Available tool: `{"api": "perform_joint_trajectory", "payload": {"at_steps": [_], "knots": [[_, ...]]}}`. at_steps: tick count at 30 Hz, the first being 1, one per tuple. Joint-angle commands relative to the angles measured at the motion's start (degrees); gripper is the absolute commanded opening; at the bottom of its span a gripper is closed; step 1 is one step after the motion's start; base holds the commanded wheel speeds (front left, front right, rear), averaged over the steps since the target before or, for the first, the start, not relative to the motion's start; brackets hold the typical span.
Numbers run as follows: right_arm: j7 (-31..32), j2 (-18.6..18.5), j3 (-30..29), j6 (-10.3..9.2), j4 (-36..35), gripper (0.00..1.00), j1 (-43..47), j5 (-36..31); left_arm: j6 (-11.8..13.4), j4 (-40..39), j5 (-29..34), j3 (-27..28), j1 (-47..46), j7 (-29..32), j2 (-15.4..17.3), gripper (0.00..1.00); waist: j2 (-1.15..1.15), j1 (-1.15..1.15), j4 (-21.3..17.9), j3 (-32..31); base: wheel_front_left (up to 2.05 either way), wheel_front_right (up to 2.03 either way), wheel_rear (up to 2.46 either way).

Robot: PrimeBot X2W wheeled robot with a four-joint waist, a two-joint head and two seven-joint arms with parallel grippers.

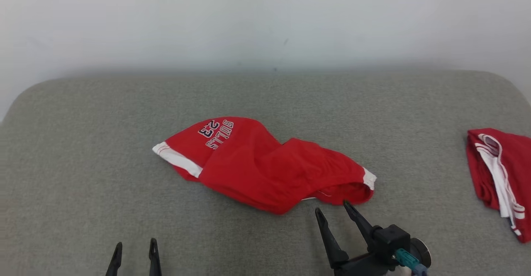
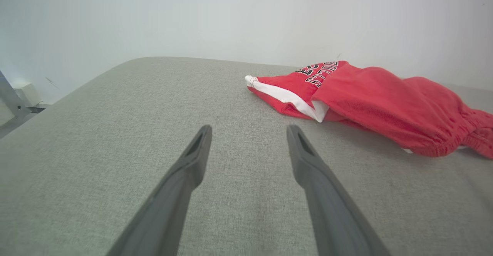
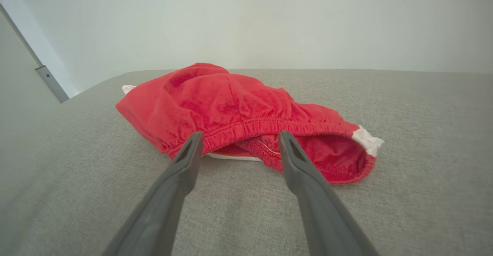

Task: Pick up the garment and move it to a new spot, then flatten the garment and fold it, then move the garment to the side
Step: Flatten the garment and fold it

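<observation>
Left end effector (image 1: 136, 243) and right end effector (image 1: 331, 206) stand open; the garment's (image 1: 257, 164) gaping waistband invites a one-layer pinch, bunching it.

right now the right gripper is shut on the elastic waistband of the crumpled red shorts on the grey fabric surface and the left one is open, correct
No: the right gripper is open, poised at the elastic waistband of the crumpled red shorts but gripping nothing, as the right wrist view shows. The left gripper is indeed open.

gaping left tool (image 2: 249, 129), red garment (image 2: 385, 102) (crumpled) beyond
</observation>
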Motion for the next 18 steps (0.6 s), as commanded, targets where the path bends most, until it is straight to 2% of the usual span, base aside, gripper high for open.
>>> {"api": "perform_joint_trajectory", "payload": {"at_steps": [1,11,18], "knots": [[0.03,0.04,0.5,-0.15,0.71,1.0,-1.34,0.08,0.26,0.09,0.0,-0.67,-0.64,-0.19,-0.04,1.0,-0.01,0.0,4.6,2.49,0.0,0.0,0.0],[0.04,-0.87,1.69,-0.15,7.37,1.0,-4.6,1.96,1.21,-0.14,-0.29,-3.3,-0.91,-0.19,-0.04,1.0,-0.01,0.0,13.58,5.22,0.0,0.0,0.0],[0.03,-0.73,1.73,-0.15,8.46,1.0,-5.52,3.11,1.23,-0.69,-0.57,-3.61,-0.73,-0.19,-0.04,1.0,-0.01,0.0,15.66,5.9,0.0,0.0,0.0]]}}
